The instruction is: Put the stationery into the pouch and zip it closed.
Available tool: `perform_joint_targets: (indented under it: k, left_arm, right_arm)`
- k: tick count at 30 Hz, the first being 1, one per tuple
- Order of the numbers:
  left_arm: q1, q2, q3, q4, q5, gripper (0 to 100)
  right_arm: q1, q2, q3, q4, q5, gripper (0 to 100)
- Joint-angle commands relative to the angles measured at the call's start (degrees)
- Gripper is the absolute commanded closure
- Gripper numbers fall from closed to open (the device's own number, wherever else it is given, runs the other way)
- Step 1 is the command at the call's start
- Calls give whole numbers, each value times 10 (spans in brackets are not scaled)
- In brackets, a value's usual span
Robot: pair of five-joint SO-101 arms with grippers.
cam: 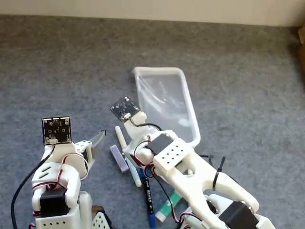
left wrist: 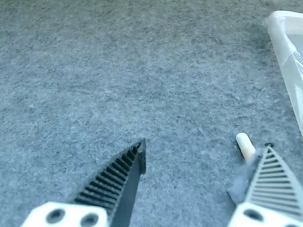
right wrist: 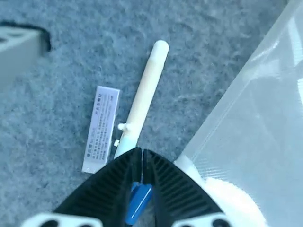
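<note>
1. Clear plastic with a white rim: the pouch (cam: 162,95) lies flat on the grey felt-like table (cam: 57,62), near the middle, with its long sides running away from the arms. I cannot tell whether its zip is open.
2. The stationery lies outside the pouch, clustered by its near left corner.
3. A white pen (cam: 121,140) lies closest to that corner, a few pen-widths from the rim. It is slim and matte, with a rounded end and a small clip nub on its side.
4. Just beside it, on the side away from the pouch, lies a lilac eraser (cam: 119,158), a flat block whose label is printed with small text.
5. Nearer the arms lie a black pen with a blue end (cam: 148,195) and a green-and-white item (cam: 167,206), both partly under the right arm.
6. The right gripper (right wrist: 142,152) hangs over the white pen's lower half with its ribbed black fingers pressed together. Something blue shows behind the tips, and I cannot tell if it is held.
7. The left gripper (left wrist: 205,145) sits well to the left of the pouch with its fingers spread wide over bare table, and the white pen's tip is just beside one of them.
</note>
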Motion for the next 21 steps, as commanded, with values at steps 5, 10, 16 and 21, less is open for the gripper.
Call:
perform_joint_targets:
  k: [5,10,16,21]
  left_arm:
    - [-9,7,-3,-2,5,659]
    - [-10,7,5,-2,5,659]
    - [-10,7,5,-3,5,659]
    - [-10,7,6,-3,5,659]
  right_arm:
    - [4,80,-7,-6,-5,993]
    - [15,112,-98,116,-4,993]
    - [65,114,-155,194,58,993]
    - [116,109,-158,204,70,992]
